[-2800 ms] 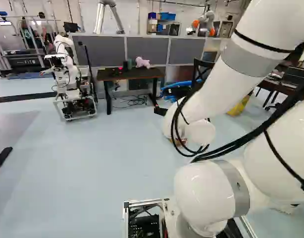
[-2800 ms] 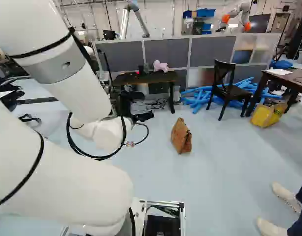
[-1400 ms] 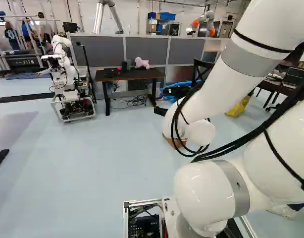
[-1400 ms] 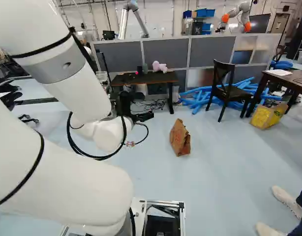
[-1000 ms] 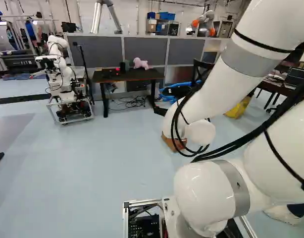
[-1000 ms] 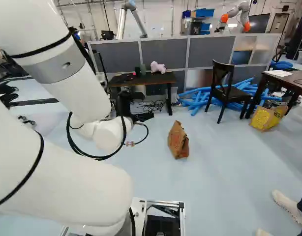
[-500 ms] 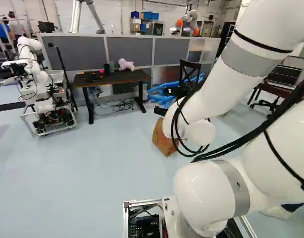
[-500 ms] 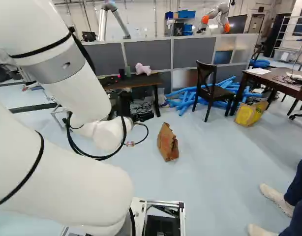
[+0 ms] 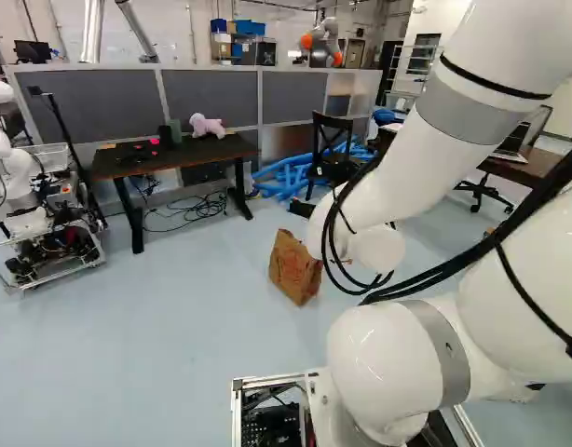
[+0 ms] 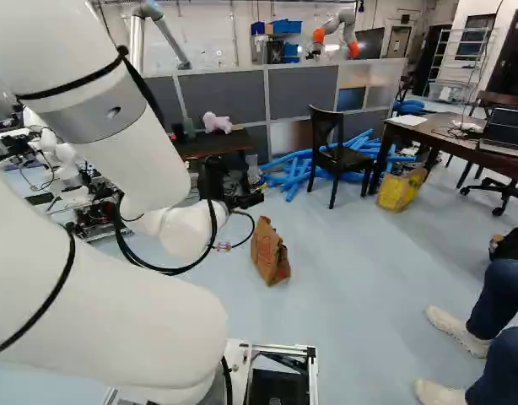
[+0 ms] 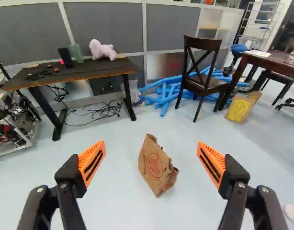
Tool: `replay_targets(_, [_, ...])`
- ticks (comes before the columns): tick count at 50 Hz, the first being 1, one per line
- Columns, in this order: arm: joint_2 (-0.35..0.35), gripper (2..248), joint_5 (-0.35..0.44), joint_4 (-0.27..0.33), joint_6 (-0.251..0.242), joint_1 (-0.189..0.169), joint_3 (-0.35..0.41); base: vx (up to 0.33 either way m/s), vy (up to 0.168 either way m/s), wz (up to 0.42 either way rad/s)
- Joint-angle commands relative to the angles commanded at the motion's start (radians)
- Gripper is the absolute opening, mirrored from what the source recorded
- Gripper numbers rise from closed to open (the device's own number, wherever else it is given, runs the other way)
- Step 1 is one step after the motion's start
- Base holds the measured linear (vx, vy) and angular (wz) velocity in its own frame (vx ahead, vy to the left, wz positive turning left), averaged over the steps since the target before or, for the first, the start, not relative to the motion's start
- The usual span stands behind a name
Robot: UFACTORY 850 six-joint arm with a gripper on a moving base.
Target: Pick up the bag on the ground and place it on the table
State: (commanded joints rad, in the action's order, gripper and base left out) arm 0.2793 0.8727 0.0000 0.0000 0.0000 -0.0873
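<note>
- Claw (image 10: 245, 200): jutting from the far end of the white arm (image 10: 137, 156), gaping wide, spreading two orange pads (image 11: 92, 162) well apart.
- Ahead, in line with the gap between those pads: facing a brown paper bag (image 11: 155, 165), standing on the pale floor (image 11: 123, 206), bearing red print on one side, sitting apart from both pads.
- Beyond the bag, toward the other robot: looking across at a dark desk (image 11: 94, 71), holding up a pink plush toy (image 11: 103, 50) and a green object (image 11: 76, 52) beside a black one; trailing black cables (image 11: 106, 109) over the floor underneath.
- Next along: passing to a dark wooden chair (image 11: 204, 81), standing in front of a heap of blue tubes (image 11: 163, 96).
- Past the chair: reaching a brown table (image 11: 276, 61), carrying a laptop (image 10: 505, 131); finding a yellow bag (image 11: 239, 110) lying on the floor near the table's legs.
- At the left of the left base view: showing another robot (image 9: 20, 182), standing on a wheeled frame (image 9: 58, 270) near the desk.
- Behind desk and chair: running a row of grey panels (image 11: 104, 28); rising over them, a robot arm with orange joints (image 10: 337, 27).
</note>
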Motion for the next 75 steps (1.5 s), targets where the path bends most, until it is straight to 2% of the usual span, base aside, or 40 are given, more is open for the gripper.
replay_targets(75, [0.0, 247, 0.0, 0.0, 0.0, 0.0, 0.0, 0.175, -0.001, -0.026])
